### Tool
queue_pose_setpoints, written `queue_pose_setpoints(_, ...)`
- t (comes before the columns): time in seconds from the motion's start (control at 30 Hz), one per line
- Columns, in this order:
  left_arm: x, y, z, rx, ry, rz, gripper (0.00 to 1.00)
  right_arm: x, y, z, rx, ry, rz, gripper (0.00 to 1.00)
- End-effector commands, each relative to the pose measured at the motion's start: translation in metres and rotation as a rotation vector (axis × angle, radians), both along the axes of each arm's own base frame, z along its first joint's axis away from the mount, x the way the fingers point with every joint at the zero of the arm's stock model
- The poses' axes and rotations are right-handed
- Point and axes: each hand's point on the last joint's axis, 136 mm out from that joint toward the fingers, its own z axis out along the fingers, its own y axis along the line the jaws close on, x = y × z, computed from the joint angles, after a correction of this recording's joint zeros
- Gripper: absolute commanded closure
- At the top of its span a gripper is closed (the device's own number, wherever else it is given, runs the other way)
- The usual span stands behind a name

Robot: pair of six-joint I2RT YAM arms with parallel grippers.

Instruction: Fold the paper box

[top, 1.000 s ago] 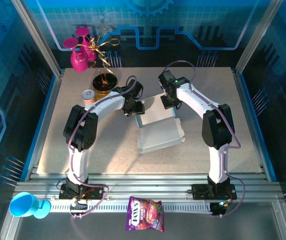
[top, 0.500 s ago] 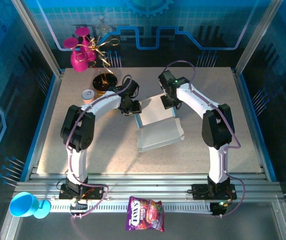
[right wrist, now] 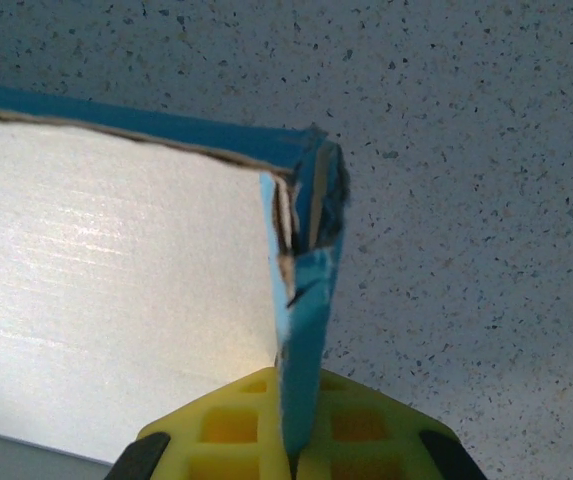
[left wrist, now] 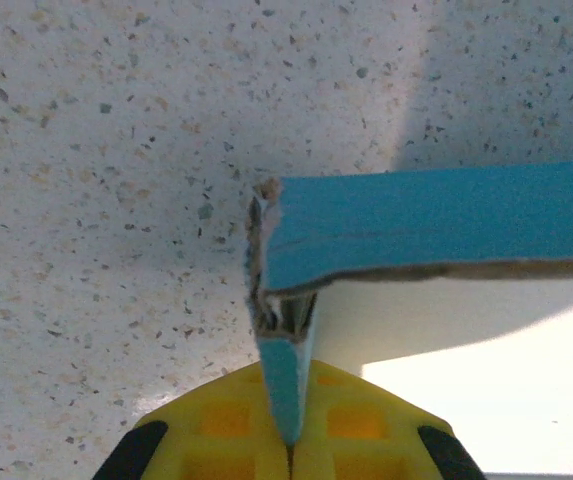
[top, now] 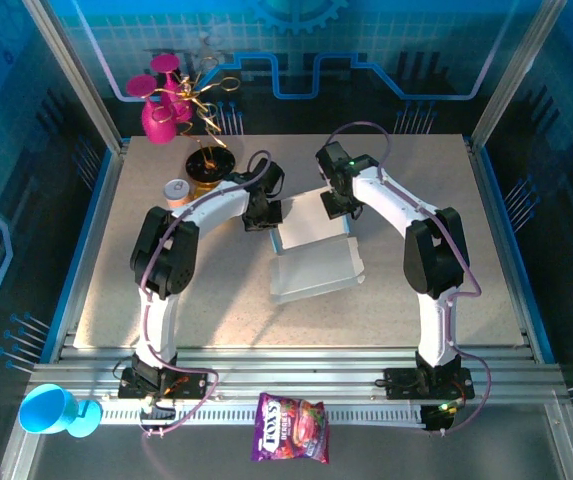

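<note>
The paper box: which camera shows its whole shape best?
Top external: most of the paper box is visible from above. Left wrist shows one corner pinched in the left tool; right wrist shows another corner in the right tool.

Light-blue paper box (top: 315, 262), whitish inside, partly folded, mid-table

Bright overhead light, soft shadows, mild glare

Cropped by the frame in both wrist views, box (left wrist: 436, 225) and yellow fingers (left wrist: 226, 420) alike; lost from above under left gripper (top: 264, 218) and right gripper (top: 338, 206), box's far corners.
</note>
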Motion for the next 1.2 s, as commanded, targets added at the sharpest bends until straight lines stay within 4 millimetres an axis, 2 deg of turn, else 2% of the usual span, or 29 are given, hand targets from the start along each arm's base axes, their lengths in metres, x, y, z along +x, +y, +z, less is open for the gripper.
queue_pose_setpoints(0.0,-0.010,0.018,-0.011,0.150,0.043,0.001,1.00,-0.003,0.002,0.000,-0.038,-0.004,0.003,1.00)
queue_pose_setpoints(0.17,-0.010,0.018,-0.007,0.172,0.034,0.010,1.00,-0.004,-0.001,-0.004,-0.064,0.006,-0.006,1.00)
queue_pose_setpoints(0.33,-0.004,0.010,0.010,0.120,-0.006,0.009,0.98,-0.004,-0.012,-0.004,-0.124,0.001,-0.028,1.00)
queue_pose_setpoints(0.43,-0.005,0.005,0.016,0.086,-0.005,0.010,0.87,-0.004,-0.016,-0.003,-0.145,-0.005,-0.040,1.00)
queue_pose_setpoints(0.67,-0.010,-0.008,0.031,-0.023,-0.004,0.024,0.63,-0.006,-0.012,-0.003,-0.141,-0.001,-0.039,1.00)
queue_pose_setpoints(0.77,-0.018,-0.011,0.036,-0.083,0.007,0.049,0.59,-0.006,-0.012,-0.004,-0.140,0.002,-0.040,1.00)
queue_pose_setpoints(1.03,-0.036,-0.017,0.020,-0.178,0.074,0.112,0.55,-0.007,-0.011,-0.006,-0.131,0.012,-0.039,1.00)
queue_pose_setpoints(1.17,-0.036,-0.017,0.006,-0.184,0.093,0.130,0.62,-0.008,-0.012,-0.006,-0.130,0.015,-0.040,1.00)
